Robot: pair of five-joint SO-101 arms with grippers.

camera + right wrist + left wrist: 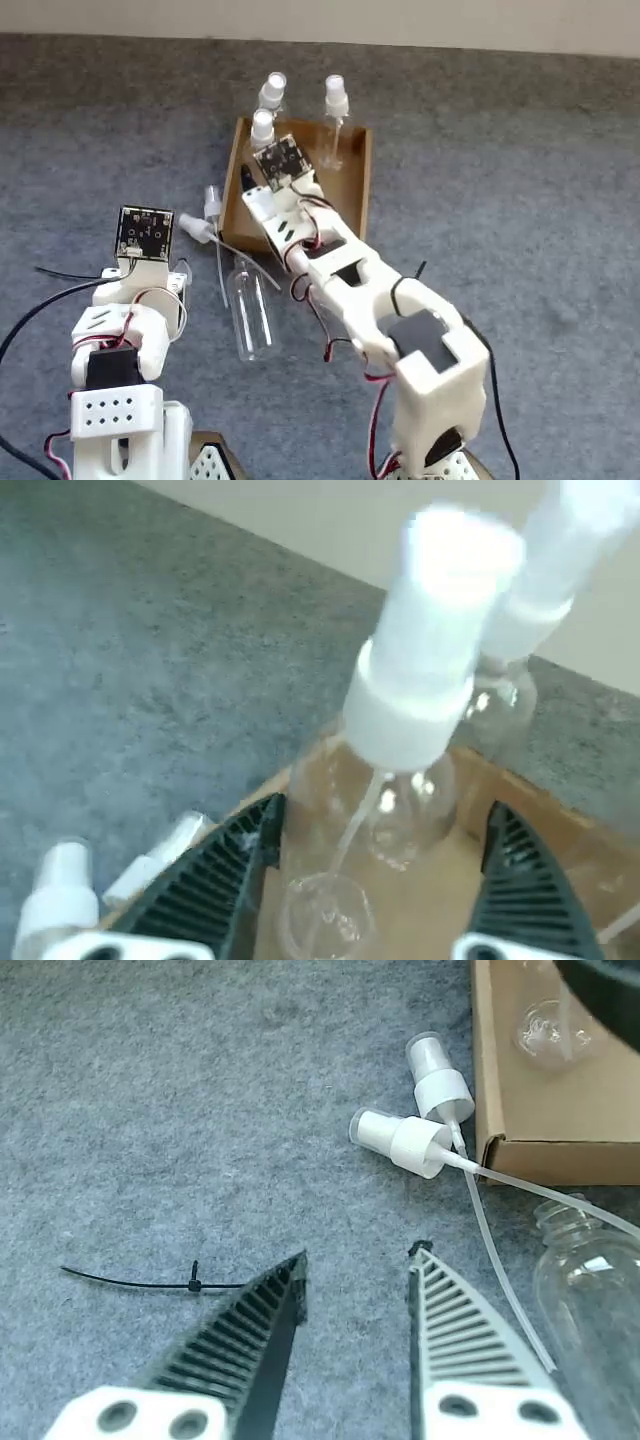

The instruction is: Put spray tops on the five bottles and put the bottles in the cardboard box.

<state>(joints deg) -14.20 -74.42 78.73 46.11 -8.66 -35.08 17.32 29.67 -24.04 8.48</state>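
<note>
Right arm (350, 275) stretched over the cardboard box (358, 200).
My right gripper (382, 820) straddles a capped bottle (410, 710), jaws spread; left gripper (355, 1257) also spread.

White arms (430, 378), red cables (378, 425), ribbed black-and-white left gripper (357, 1255).

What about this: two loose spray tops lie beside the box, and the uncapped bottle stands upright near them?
No: the high view shows the uncapped bottle lying on its side. The two loose spray tops do lie beside the cardboard box.
</note>
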